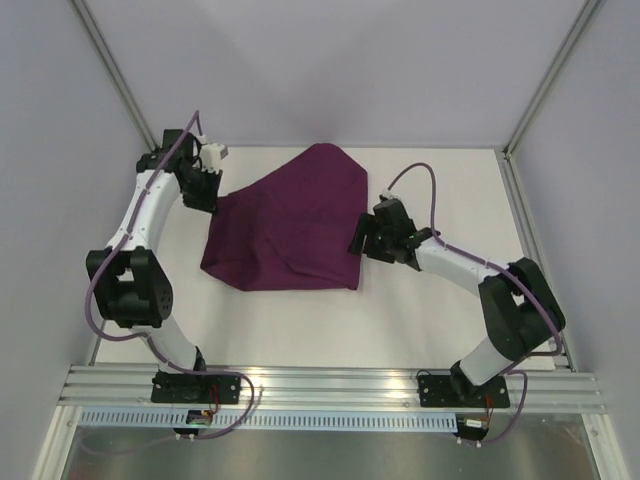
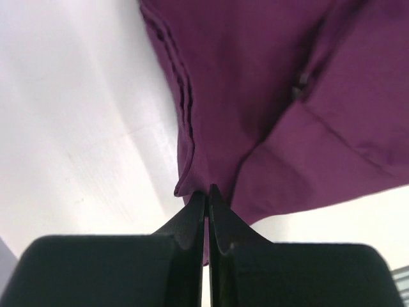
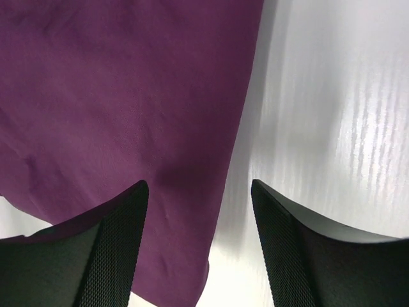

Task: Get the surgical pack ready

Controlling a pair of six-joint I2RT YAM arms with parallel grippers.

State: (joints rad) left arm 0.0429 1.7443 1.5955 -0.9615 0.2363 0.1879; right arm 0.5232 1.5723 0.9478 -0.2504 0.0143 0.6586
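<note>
The surgical pack shows as a deep-purple cloth (image 1: 290,225), loosely folded on the white table in the top view. My left gripper (image 1: 207,200) is at the cloth's left corner. In the left wrist view that gripper (image 2: 206,192) is shut, pinching a fold of the cloth (image 2: 255,96) between its tips. My right gripper (image 1: 360,240) hangs over the cloth's right edge. In the right wrist view it (image 3: 199,185) stands open: one finger is over the cloth (image 3: 115,96), the other over bare table, with the hem between them.
The white table (image 1: 300,320) is bounded by grey walls with aluminium posts (image 1: 115,80) at the back corners. A metal rail (image 1: 330,385) carrying both arm bases runs along the near edge.
</note>
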